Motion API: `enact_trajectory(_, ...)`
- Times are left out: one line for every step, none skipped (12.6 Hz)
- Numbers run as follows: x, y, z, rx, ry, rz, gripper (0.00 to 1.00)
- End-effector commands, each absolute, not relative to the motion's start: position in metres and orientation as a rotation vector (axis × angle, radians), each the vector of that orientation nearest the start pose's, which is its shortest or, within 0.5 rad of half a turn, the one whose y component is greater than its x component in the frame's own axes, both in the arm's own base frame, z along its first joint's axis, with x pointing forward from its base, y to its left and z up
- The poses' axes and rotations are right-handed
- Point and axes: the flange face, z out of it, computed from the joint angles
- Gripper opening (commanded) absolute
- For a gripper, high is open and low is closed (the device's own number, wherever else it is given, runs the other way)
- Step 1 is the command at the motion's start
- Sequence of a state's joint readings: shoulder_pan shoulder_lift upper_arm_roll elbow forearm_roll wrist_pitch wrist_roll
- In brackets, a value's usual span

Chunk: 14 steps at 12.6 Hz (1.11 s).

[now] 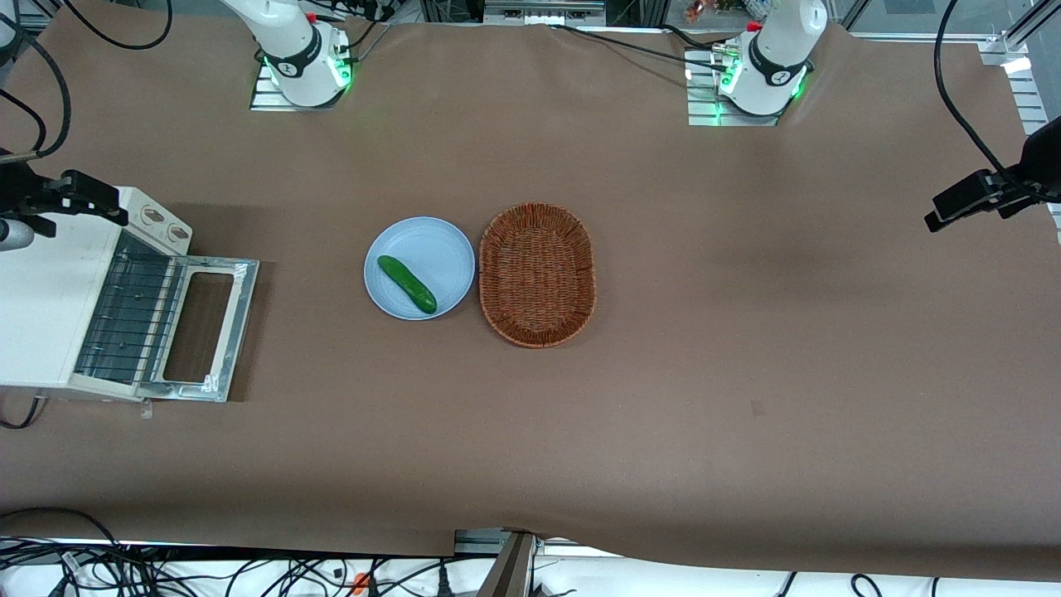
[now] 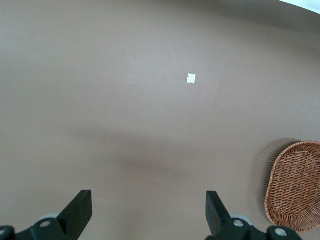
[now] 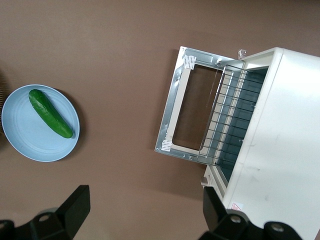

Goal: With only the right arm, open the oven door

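Observation:
The cream-white toaster oven (image 1: 41,307) stands at the working arm's end of the table. Its oven door (image 1: 242,307) is swung fully down and lies flat on the brown table in front of the oven, bare metal inner frame facing up. The wire rack (image 1: 128,315) inside is exposed. In the right wrist view the oven door (image 3: 172,115) lies flat before the oven body (image 3: 275,140). My right arm's gripper (image 1: 91,199) hovers high above the oven's knob end, touching nothing. The gripper (image 3: 146,197) is open, with only table between its fingers.
A light blue plate (image 1: 431,249) carrying a green cucumber (image 1: 406,283) sits mid-table, and the same plate (image 3: 30,135) shows in the right wrist view. A brown wicker basket (image 1: 537,274) lies beside the plate, toward the parked arm's end. Cables run along the table's near edge.

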<state>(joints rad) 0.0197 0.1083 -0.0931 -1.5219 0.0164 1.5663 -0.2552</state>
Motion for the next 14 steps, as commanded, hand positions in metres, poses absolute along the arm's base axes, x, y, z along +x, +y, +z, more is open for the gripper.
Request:
enact_trajectory(0.572,-0.046,0.595,-3.125,-0.257,0.074,1.0)
enact_trajectory(0.572,-0.046,0.597,-3.126,-0.26,0.064,1.0)
enact_trajectory(0.573,-0.046,0.604,-3.132,-0.263,0.042,1.0)
enact_trajectory(0.575,-0.046,0.61,-3.136,-0.265,0.021,1.0)
enact_trajectory(0.575,-0.046,0.617,-3.138,-0.275,0.005,1.0)
enact_trajectory(0.572,-0.046,0.618,-3.138,-0.268,0.024,1.0)
enact_trajectory(0.57,-0.049,0.618,-3.138,-0.258,0.045,1.0)
enact_trajectory(0.567,-0.055,0.618,-3.143,-0.237,0.061,1.0)
enact_trajectory(0.566,-0.057,0.617,-3.146,-0.181,0.083,1.0)
enact_trajectory(0.564,-0.056,0.618,-3.163,-0.106,0.098,1.0)
enact_trajectory(0.564,-0.054,0.618,-3.176,-0.117,0.098,1.0)
enact_trajectory(0.565,-0.052,0.621,-3.186,-0.129,0.091,1.0)
enact_trajectory(0.566,-0.051,0.626,-3.188,-0.131,0.074,1.0)
enact_trajectory(0.566,-0.05,0.633,-3.188,-0.133,0.049,1.0)
